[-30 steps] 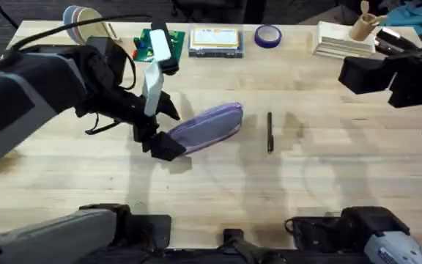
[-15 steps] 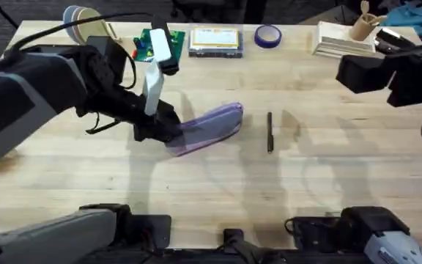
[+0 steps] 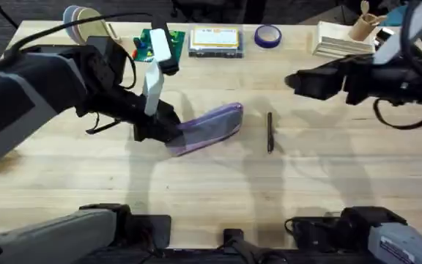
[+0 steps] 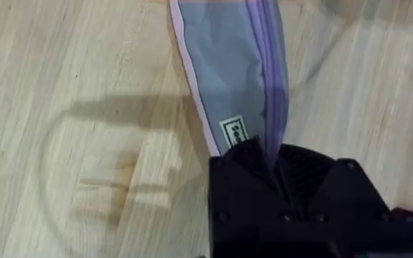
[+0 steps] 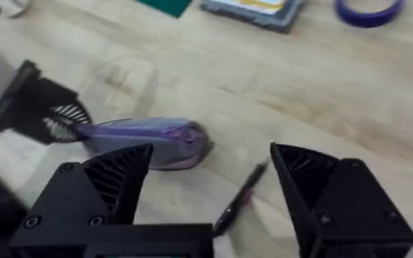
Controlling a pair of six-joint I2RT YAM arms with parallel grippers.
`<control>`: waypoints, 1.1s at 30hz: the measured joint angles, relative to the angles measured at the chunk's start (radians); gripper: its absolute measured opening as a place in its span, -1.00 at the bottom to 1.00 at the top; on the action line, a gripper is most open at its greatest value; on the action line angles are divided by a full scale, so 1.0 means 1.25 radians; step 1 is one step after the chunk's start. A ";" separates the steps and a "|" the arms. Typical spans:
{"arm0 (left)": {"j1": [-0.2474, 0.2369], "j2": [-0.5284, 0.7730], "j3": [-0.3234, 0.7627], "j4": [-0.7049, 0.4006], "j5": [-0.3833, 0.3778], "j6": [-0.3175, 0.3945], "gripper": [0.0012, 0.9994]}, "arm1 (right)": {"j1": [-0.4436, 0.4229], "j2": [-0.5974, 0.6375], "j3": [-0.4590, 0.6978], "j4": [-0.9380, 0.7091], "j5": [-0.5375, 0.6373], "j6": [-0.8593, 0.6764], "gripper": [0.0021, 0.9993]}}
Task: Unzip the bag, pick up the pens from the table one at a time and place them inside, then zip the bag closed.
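Through the right wrist camera I see my right gripper with its jaws spread wide above the bench. Between them lie the purple bag and the black pen. The left gripper pinches the bag's left end.

A lavender-purple bag with a darker purple zipper stripe lies on the pale, plank-seamed wooden table; 1 slim black pen beside it, both grippers black, a blue tape ring behind.
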 joint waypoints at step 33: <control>0.000 0.000 0.000 0.000 0.000 0.000 -0.92 | 0.115 0.330 0.000 0.077 -0.124 0.318 1.00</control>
